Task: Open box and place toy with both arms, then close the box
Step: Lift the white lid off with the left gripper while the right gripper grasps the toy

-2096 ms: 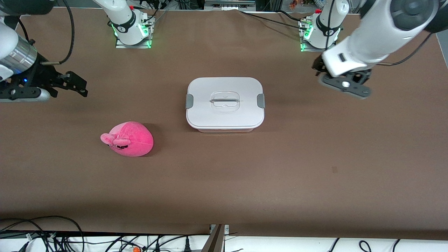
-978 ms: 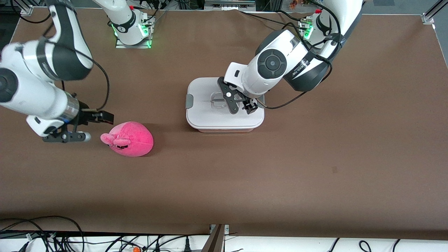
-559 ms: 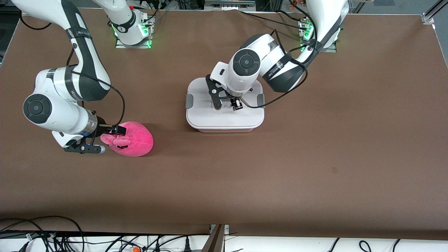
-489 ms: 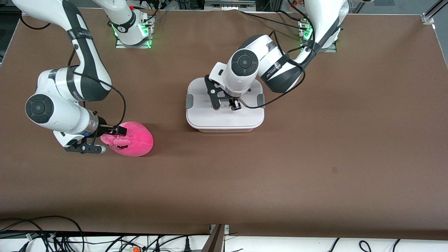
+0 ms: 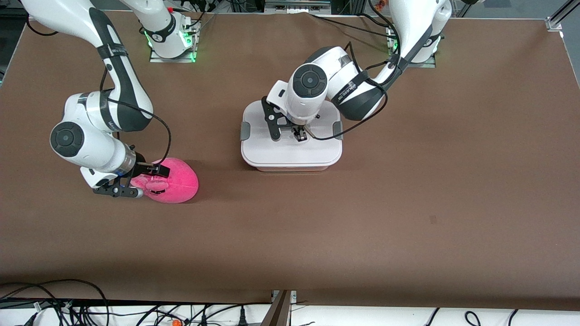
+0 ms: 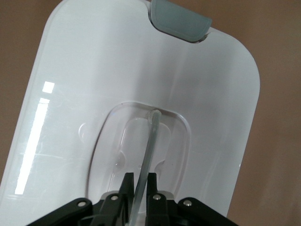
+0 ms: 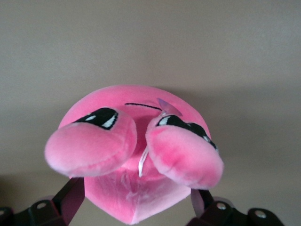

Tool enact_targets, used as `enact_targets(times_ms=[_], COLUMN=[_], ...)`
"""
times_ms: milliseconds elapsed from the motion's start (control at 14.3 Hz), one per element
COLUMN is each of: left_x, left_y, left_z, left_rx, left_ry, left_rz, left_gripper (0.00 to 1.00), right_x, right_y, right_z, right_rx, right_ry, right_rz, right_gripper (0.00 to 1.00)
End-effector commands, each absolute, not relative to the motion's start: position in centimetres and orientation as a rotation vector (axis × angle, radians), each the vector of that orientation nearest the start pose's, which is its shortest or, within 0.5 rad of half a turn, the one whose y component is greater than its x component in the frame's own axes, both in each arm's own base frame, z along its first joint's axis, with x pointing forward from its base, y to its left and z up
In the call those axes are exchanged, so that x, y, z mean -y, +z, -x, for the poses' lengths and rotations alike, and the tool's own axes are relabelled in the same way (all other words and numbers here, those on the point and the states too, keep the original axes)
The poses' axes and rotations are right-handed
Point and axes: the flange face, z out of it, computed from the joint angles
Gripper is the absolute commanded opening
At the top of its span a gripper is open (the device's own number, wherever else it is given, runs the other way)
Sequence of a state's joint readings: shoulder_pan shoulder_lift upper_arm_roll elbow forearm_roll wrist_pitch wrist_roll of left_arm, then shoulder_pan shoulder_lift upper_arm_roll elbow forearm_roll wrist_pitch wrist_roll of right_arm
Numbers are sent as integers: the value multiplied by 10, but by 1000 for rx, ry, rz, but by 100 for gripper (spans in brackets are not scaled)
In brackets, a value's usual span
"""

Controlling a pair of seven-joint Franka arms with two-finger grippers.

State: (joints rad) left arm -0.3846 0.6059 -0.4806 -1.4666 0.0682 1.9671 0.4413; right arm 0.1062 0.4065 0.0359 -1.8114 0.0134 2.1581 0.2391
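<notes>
The box (image 5: 291, 156) sat near the middle of the tabletop (image 5: 408, 203), closer to the edge where the arm bases stood than to the edge by the front camera. Its white lid (image 6: 94, 70) was still on, with a grey side clip (image 5: 245, 131) at each short end. The left hand (image 5: 295, 134) was down on the centre of the lid, and its fingers (image 6: 126, 186) were nearly closed around the thin clear handle (image 6: 149, 141) that crossed the recessed well on top. In the left wrist view the handle strip ran straight between the two fingers, not yet pinched, and one grey clip (image 6: 178, 23) showed at the lid's end.

The pink plush toy (image 5: 174, 181) lay on the tabletop toward the right arm's end, well apart from the box and somewhat nearer to the front camera. Its face and two small ears (image 7: 91, 148) pointed toward the right arm's end of the tabletop. The right hand (image 5: 145, 181) was low at the toy's face end, its fingers spread wide. In the right wrist view one finger (image 7: 70, 200) stood on each side of the plush body, with the ears just above them. Whether the fingers touched the plush could not be told, and they had not closed on it.
</notes>
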Motion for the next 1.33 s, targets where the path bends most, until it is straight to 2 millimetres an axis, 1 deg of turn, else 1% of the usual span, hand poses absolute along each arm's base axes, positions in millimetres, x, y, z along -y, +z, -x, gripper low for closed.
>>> enact_targets(times_ms=[0,70,140,210,349,419,489,559,629,699,769,838,908,978,1048,1118,1188,1258], left_x=[493,492,492,491,490,489,484,474,458,433,409,389,364,335,309,281,253,224], left_y=[365,371,380,389,412,426,443,458,470,475,478,482,494,506,510,520,531,537], left_z=[-504,-505,-505,-504,-498,-494,-490,-490,-495,-513,-530,-538,-548,-561,-568,-576,-584,-591], left_rx=[-1994,-1990,-1990,-1989,-2002,-2003,-2001,-2009,-2030,-2046,-2081,-2108,-2105,-2106,-2120,-2122,-2138,-2172], left_ry=[96,83,64,50,53,52,54,61,73,78,79,109,137,178,255,297,329,370], left_rz=[2651,2655,2655,2651,2637,2628,2612,2585,2554,2538,2518,2494,2501,2519,2521,2529,2527,2510], left_gripper=[0,0,0,0,0,0,0,0,0,0,0,0,0,0,0,0,0,0], right_x=[-93,-93,-93,-93,-93,-93,-93,-93,-94,-94,-94,-99,-111,-118,-125,-127,-135,-153], right_y=[306,303,300,293,285,285,286,287,294,300,308,320,328,334,339,349,359,373], right_z=[-628,-628,-629,-629,-631,-631,-632,-632,-634,-636,-637,-639,-639,-640,-639,-639,-636,-632], right_rx=[-217,-228,-231,-230,-231,-227,-217,-206,-194,-173,-146,-128,-122,-99,-63,-25,79,297], right_ry=[86,91,80,80,61,59,56,60,48,38,62,89,114,124,130,108,101,105], right_rz=[3098,3088,3086,3086,3084,3084,3084,3086,3087,3090,3094,3094,3087,3088,3093,3094,3091,3083], right_gripper=[98,96,91,85,67,51,28,8,0,0,0,0,0,0,0,0,0,0])
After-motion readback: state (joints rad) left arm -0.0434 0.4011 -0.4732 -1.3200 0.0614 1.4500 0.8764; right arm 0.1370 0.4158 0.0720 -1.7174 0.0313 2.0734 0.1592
